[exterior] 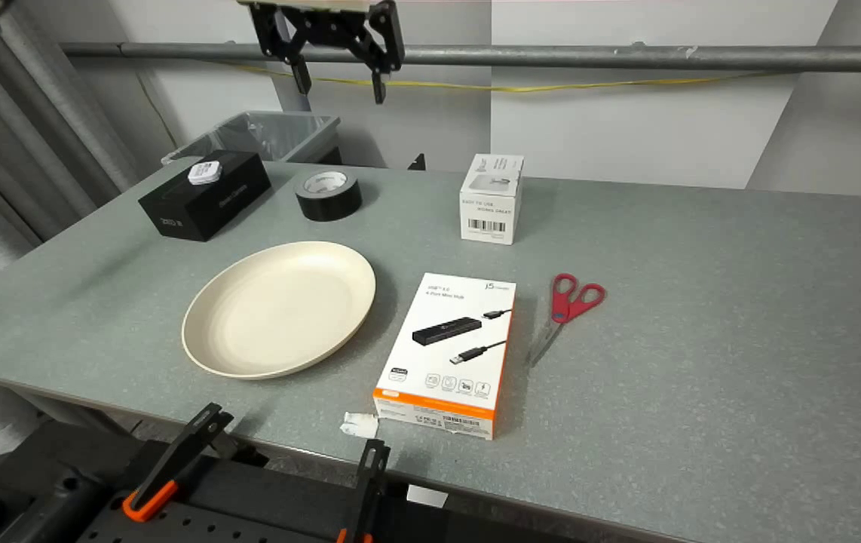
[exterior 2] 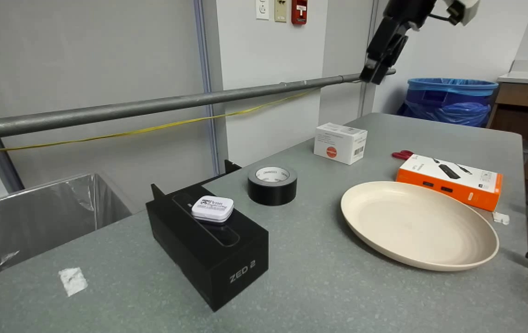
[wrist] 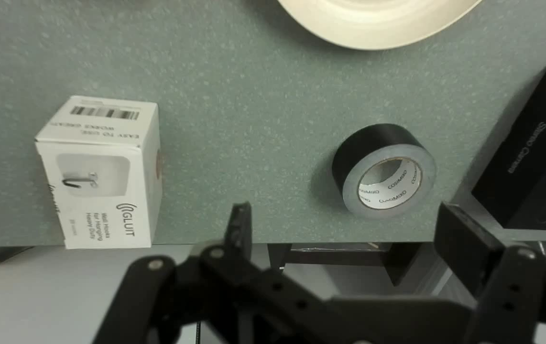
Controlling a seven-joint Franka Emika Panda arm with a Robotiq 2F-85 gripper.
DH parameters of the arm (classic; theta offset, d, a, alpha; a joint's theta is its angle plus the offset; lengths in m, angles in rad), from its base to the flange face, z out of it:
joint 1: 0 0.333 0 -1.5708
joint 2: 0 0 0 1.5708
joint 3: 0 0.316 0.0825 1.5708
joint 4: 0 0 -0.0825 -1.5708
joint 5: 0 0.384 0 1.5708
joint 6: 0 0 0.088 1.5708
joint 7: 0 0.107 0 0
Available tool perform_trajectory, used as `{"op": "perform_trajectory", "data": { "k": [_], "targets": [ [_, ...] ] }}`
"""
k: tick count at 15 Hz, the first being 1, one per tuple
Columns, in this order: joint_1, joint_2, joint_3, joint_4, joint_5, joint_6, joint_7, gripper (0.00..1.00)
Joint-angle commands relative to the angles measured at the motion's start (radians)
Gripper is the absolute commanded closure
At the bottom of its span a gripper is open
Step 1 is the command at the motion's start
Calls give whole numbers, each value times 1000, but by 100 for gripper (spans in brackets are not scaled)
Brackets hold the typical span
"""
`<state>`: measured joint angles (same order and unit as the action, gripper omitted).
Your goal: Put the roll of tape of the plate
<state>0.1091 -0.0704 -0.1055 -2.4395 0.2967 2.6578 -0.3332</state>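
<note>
Grasp yet to come

In an exterior view, the black box [exterior: 212, 200], at eleven o'clock from the plate [exterior: 280, 309], could catch a finger descending off-centre. The tape roll [exterior: 329, 206] sits at one o'clock; the gripper [exterior: 340, 89] hangs at the roll's twelve, fingers apart. Box sharp-edged, plate smooth, shallow (plain cream), roll squat, hollow.

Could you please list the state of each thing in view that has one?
Gripper: open, holding nothing
Plate: face up, empty
Roll of tape: lying flat, off the plate
Scissors: lying flat, blade gap unclear
Black box: shut
White tin: shut
White hook box: shut
USB hub box: shut, lying flat
Grey bin: open, lined
Blue bin: open, lined
</note>
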Motion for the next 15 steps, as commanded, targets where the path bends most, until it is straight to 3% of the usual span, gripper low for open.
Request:
{"op": "perform_trajectory", "data": {
  "k": [1, 3, 6, 7, 15],
  "targets": [
    [-4, 254, 89, 153, -2, 164, 89, 0],
    [-7, 371, 123, 230, -60, 228, 186, 0],
    [8, 477, 121, 328, -150, 205, 312, 0],
    [-25, 397, 152, 235, -138, 211, 265, 0],
    [-16, 524, 156, 342, -173, 205, 303, 0]
  ]
}}
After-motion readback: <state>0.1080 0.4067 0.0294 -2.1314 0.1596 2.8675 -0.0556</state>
